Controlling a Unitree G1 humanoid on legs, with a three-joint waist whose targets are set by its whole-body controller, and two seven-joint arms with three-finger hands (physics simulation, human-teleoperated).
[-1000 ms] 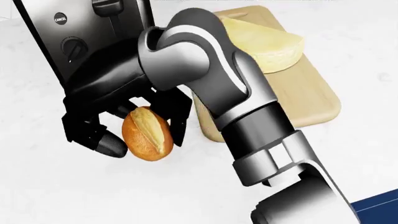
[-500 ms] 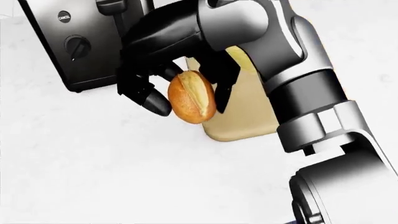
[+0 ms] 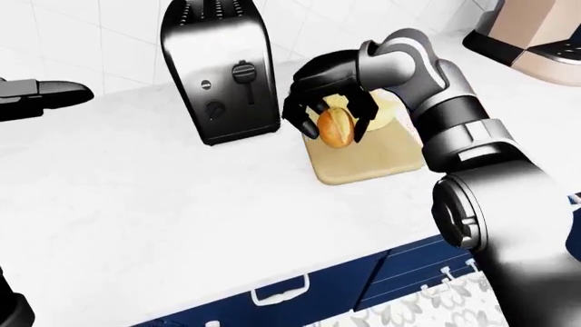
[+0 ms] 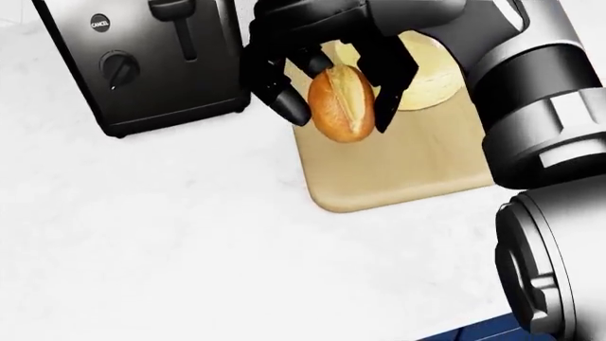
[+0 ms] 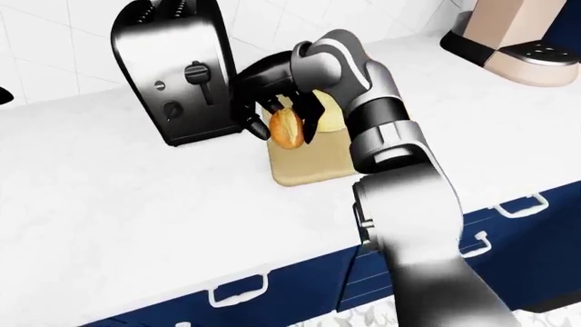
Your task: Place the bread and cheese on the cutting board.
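Note:
My right hand [image 4: 332, 92] is shut on a golden bread roll [image 4: 343, 104] and holds it over the top left part of the wooden cutting board [image 4: 407, 167]. A pale yellow cheese wedge [image 4: 431, 74] lies on the board's top right, partly hidden by my hand. In the left-eye view the roll [image 3: 337, 127] hangs over the board [image 3: 363, 160]. My left hand [image 3: 50, 95] shows only at the left edge of the left-eye view, far from the board, its fingers stretched out and empty.
A black toaster [image 4: 142, 64] stands on the white counter just left of the board, close to my right hand. A coffee machine [image 5: 513, 41] stands at the top right of the right-eye view. Blue drawers [image 3: 272, 293] run below the counter edge.
My right hand has carried the bread roll up and to the right, from the bare counter by the toaster to over the cutting board. The view has shifted a little too.

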